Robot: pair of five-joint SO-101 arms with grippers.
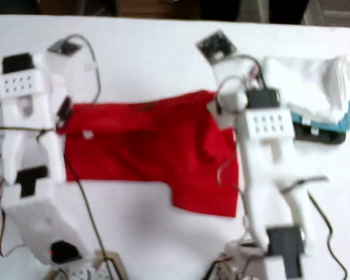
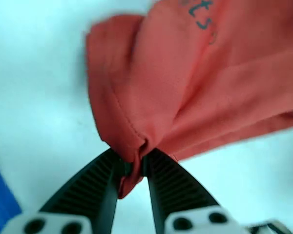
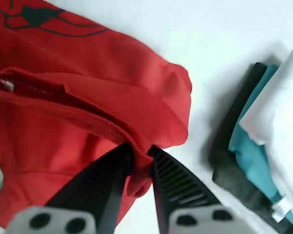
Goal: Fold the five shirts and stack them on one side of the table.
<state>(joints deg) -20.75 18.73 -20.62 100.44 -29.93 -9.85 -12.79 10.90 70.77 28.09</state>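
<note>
Left gripper [image 2: 135, 163]: clenched on a bunched corner of the red shirt [image 2: 210, 87]. The hem is pinched right at the fingertips and the cloth fans away ahead of the jaws.

Right gripper [image 3: 141, 152]: likewise clamped on a folded edge of the same shirt [image 3: 63, 97], with several layers caught between its pads.

Between the two grippers the red shirt [image 1: 151, 146] lies spread on the table [image 1: 163, 58], with one flap hanging down off the span towards the arm bases. Just beside the right gripper, on the side away from the shirt, sits the stack of folded shirts [image 3: 263, 146].

Handling, as judged:
- The shirt is light, soft and limp. It holds no shape and sags wherever it is unsupported.
- Grip at hems or corners, where doubled cloth gives the pads something to bite. A single layer is likely to slip out.
- Keep both pinches level, or the fold skews.

Hard to make out:
- The number of layers inside each pinch.
- The dark print on the shirt, which is blurred.
- The count of the stack: white, teal and black layers are visible, and anything under them is hidden.
- A blue patch [image 2: 0, 195] near the left gripper's body, cut off and unidentifiable
</note>
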